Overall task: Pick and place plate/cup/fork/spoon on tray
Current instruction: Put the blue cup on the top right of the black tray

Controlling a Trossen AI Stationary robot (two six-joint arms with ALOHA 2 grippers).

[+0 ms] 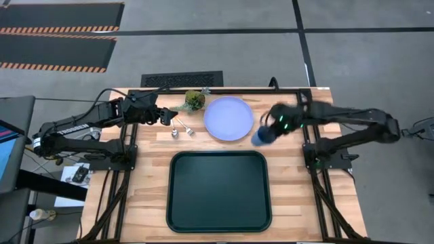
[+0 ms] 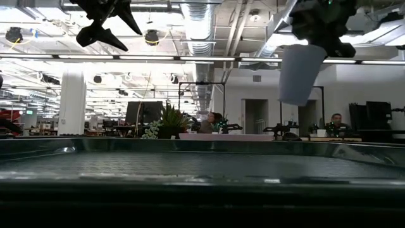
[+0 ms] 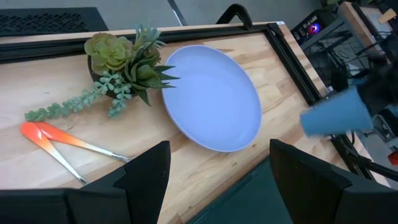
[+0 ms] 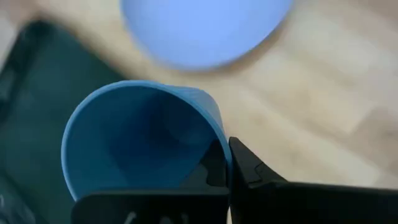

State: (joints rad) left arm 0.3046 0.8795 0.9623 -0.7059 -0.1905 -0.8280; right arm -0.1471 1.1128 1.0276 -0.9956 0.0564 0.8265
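The blue cup (image 1: 260,138) is held by my right gripper (image 1: 268,131) in the air, just right of the lavender plate (image 1: 228,118) and beyond the dark tray's (image 1: 218,163) far right corner. In the low view the cup (image 2: 301,73) hangs tilted below the gripper. The plate lies flat on the table. Two orange-handled utensils (image 1: 182,129) lie on the table left of the plate; one is a fork, the other a spoon. My left gripper (image 1: 167,116) hovers open above the utensils' handles (image 3: 43,137), empty. My right gripper holds the cup by its wall at the rim (image 4: 214,134). One finger (image 4: 252,171) is outside the wall and the other seems to be inside. The cup is lifted clear of the table and tilted, its mouth toward the wrist camera.
A small potted succulent (image 1: 194,99) stands at the table's far edge, left of the plate, with a trailing sprig (image 3: 68,102) near the utensils. The tray takes up the table's near middle. Black frame rails (image 1: 319,163) run along both sides.
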